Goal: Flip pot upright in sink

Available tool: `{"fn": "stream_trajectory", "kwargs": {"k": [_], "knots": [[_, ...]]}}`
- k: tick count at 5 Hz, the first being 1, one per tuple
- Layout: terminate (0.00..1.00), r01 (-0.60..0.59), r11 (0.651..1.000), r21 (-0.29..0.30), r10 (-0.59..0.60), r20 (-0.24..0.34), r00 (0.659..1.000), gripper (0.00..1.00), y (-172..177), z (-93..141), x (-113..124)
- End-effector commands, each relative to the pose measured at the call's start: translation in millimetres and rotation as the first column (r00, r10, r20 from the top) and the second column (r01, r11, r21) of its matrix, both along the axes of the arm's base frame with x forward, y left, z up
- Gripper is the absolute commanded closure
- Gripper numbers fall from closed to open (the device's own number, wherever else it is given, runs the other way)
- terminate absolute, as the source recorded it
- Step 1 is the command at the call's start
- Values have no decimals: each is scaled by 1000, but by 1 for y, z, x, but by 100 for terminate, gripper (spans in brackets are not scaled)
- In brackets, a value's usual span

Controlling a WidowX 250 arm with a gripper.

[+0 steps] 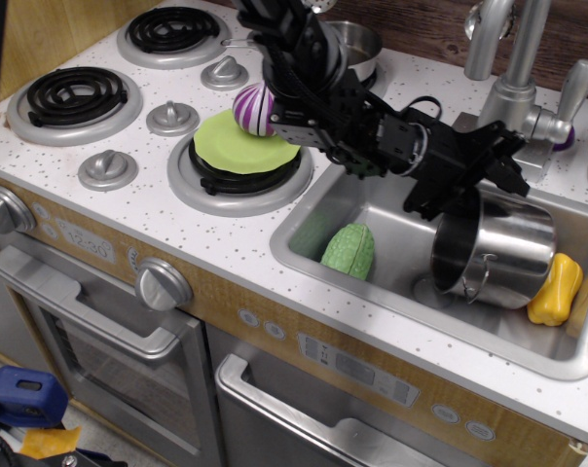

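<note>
The shiny steel pot (pixel 498 255) is in the right half of the sink (pixel 396 313), tilted, with its thin wire loop handle (pixel 475 286) hanging at the lower front. My gripper (pixel 481 187) reaches in from the left and is closed on the pot's upper left edge, holding it partly raised off the sink floor. I cannot see which end of the pot is the opening. The black arm crosses over the sink's back left corner.
A yellow toy pepper (pixel 557 287) lies right of the pot, partly hidden by it. A green toy vegetable (pixel 349 251) lies at the sink's left. The faucet (pixel 513 92) stands behind. A green plate (pixel 240 144) with a purple striped toy onion (pixel 253 107) sits on the burner.
</note>
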State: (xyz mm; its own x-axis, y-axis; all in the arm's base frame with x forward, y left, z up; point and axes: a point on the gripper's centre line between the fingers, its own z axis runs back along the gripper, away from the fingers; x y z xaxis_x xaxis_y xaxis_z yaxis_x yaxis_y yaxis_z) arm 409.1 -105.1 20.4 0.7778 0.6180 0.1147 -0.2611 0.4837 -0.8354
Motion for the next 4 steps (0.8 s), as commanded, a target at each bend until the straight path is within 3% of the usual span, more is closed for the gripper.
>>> {"fn": "stream_trajectory", "kwargs": {"k": [1, 2, 3, 4], "knots": [[0, -1, 1000, 11, 1, 59, 998, 0, -5, 15, 8], [0, -8, 999, 35, 6, 45, 999, 100, -9, 15, 7], [0, 36, 989, 140, -30, -46, 998, 100, -10, 19, 9], [0, 68, 977, 204, -48, -101, 994, 100, -7, 24, 7]]}}
